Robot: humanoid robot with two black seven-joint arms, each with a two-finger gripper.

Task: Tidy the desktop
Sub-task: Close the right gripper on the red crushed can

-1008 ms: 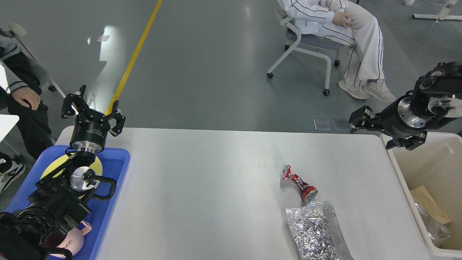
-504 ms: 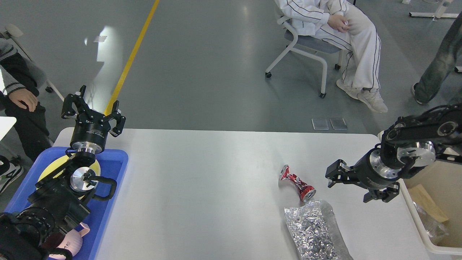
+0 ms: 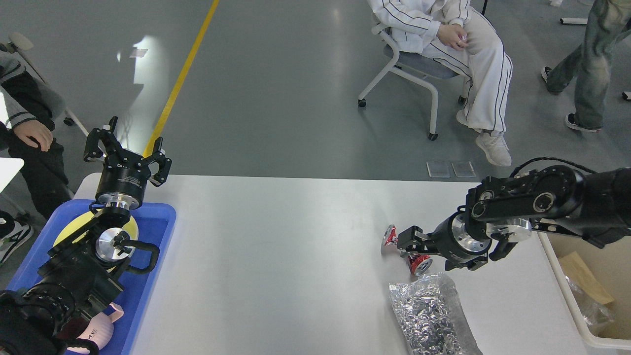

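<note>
The right claw, its fingers spread, reaches over a crushed red can lying right of centre on the white table; whether it touches the can cannot be told. Just in front of the can lies a crinkled silver foil bag. At the table's far left, the left claw stands spread wide above a blue tray.
</note>
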